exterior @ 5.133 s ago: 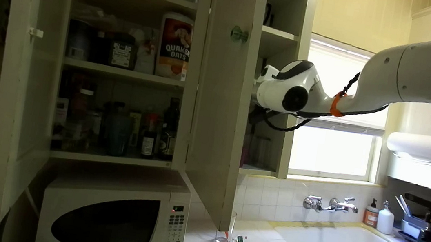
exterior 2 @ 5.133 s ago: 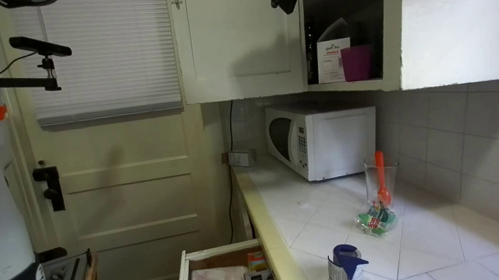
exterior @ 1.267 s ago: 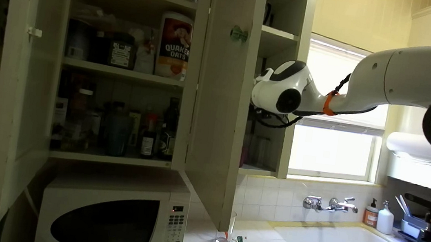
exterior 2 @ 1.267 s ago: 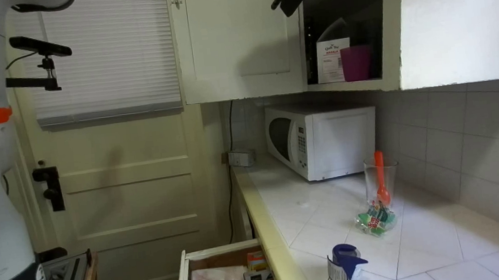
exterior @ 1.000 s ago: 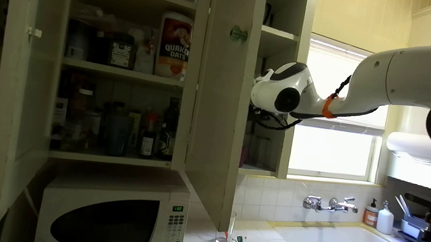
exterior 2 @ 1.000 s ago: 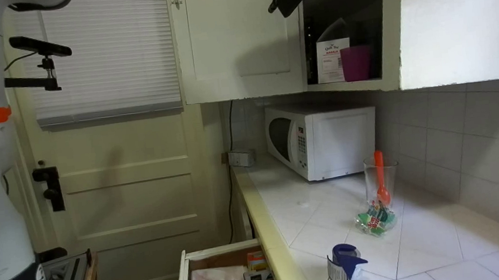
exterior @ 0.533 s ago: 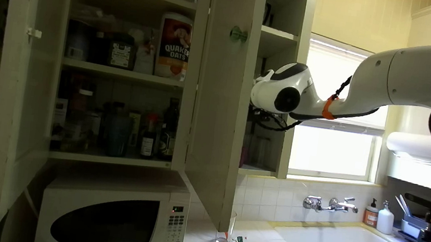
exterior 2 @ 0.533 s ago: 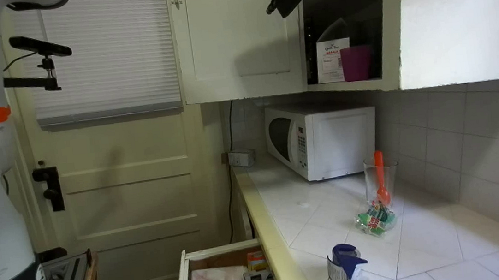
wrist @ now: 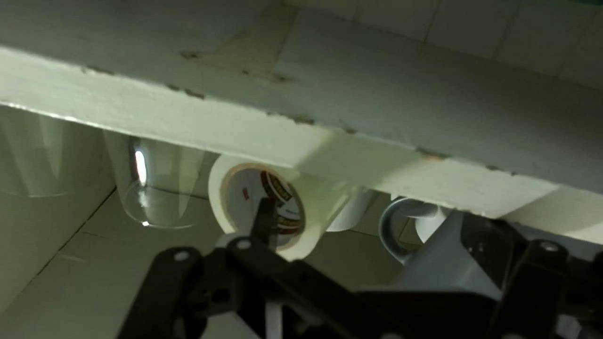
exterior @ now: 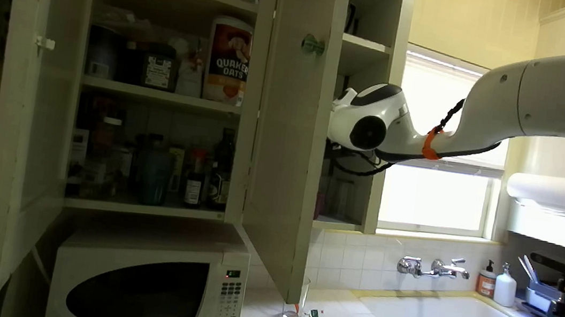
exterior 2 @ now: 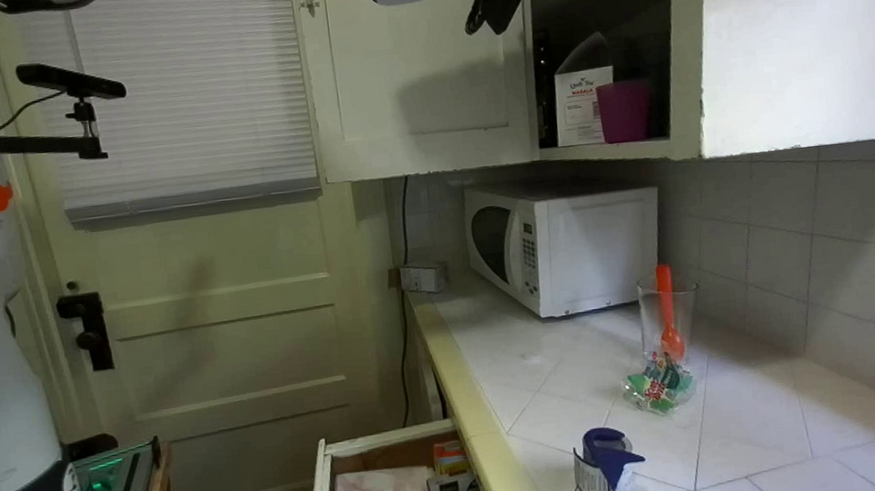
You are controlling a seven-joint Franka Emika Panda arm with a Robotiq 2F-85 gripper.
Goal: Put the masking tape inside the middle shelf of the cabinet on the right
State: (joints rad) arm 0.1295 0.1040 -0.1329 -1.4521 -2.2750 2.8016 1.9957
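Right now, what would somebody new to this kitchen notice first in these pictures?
Most likely the white robot arm, stretched in front of the bright window in an exterior view. Next, perhaps, the orange spoon standing in a clear glass on the tiled counter. In the wrist view, the roll of masking tape probably draws the eye with its round opening, a clear tumbler to its left in the picture.
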